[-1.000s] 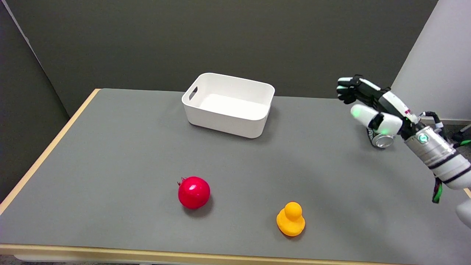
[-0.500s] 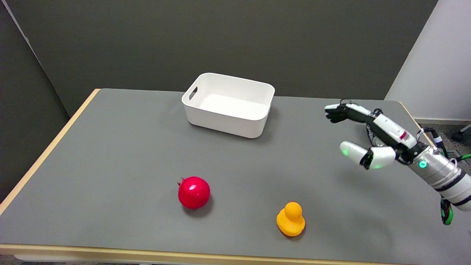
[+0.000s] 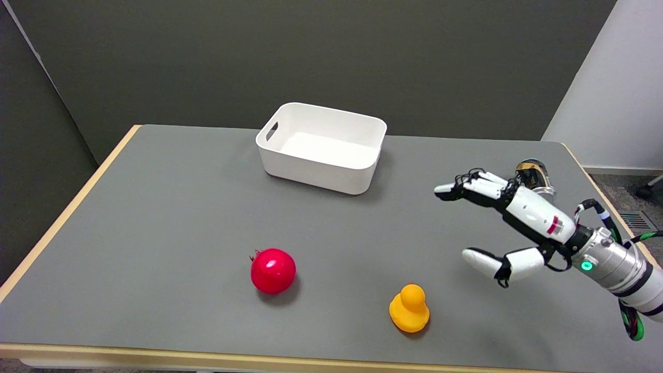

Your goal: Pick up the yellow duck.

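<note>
The yellow duck [image 3: 409, 309] stands on the grey table [image 3: 155, 217] near its front edge, right of centre. My right hand [image 3: 510, 223] hangs above the table to the duck's right and a little behind it, well apart from it. The fingers are spread out towards the left, the thumb is held apart below them, and nothing is in the hand.
A red pomegranate [image 3: 273, 271] lies left of the duck. A white bin [image 3: 322, 147] stands at the back middle. A metal can [image 3: 533, 175] lies on its side just behind my hand near the right edge.
My right hand has come down and towards the left and front, closer to the duck. The can, hidden behind the hand before, now shows. The duck has not moved.
</note>
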Available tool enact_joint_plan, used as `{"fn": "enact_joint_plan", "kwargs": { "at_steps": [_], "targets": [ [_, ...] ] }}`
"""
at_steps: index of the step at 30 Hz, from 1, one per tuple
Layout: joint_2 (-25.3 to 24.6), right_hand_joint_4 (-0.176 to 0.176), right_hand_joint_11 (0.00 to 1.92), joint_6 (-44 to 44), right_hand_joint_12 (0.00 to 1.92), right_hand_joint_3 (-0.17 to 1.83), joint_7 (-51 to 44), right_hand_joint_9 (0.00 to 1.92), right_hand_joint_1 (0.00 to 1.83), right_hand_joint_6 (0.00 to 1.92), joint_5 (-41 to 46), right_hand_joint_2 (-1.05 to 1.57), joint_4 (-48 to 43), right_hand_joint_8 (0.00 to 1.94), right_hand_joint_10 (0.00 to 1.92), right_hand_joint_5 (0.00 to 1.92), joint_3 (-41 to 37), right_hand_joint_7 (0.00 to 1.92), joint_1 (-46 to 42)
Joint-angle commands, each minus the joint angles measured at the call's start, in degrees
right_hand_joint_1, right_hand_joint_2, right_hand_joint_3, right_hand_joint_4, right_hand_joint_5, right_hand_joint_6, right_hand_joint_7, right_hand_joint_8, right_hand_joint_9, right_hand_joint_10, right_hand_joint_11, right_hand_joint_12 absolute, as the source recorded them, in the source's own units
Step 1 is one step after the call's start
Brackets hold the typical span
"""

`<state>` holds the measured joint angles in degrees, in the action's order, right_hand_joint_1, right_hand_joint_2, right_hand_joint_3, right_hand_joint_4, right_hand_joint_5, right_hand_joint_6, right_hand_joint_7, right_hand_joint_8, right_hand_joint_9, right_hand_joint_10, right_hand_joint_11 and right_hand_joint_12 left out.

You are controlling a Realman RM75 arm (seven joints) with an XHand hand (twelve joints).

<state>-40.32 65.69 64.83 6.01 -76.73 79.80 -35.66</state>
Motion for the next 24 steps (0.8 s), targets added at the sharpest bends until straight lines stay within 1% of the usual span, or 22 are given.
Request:
{"fn": "enact_joint_plan", "kwargs": {
  "at_steps": [1,4,10,16,19,24],
  "targets": [
    [-4.0,0.048,0.11,-2.4,1.20,0.91,-20.7,0.31,0.62,0.49,-14.3,0.68,-4.6,0.43,0.77,0.27,7.5,0.41,5.3],
    [-3.9,0.047,0.11,-3.6,1.19,0.91,-20.3,0.30,0.64,0.49,-16.6,0.69,-6.5,0.43,0.76,0.27,8.2,0.41,6.5],
    [-3.4,0.042,0.11,-4.3,1.19,0.91,-20.2,0.30,0.64,0.48,-18.3,0.68,-9.7,0.43,0.75,0.27,8.2,0.40,7.0],
    [-3.2,0.041,0.13,-3.7,1.21,0.91,-20.2,0.31,0.65,0.49,-22.0,0.68,-12.5,0.44,0.77,0.27,8.2,0.42,7.4],
    [-2.6,0.042,0.14,-3.6,1.23,0.92,-20.2,0.31,0.65,0.49,-22.4,0.68,-12.5,0.44,0.78,0.27,7.5,0.43,5.6],
    [-0.6,0.039,0.15,-7.1,1.24,0.91,-20.6,0.32,0.65,0.50,-22.5,0.68,-11.9,0.45,0.80,0.28,5.1,0.44,0.4]
  ]
}}
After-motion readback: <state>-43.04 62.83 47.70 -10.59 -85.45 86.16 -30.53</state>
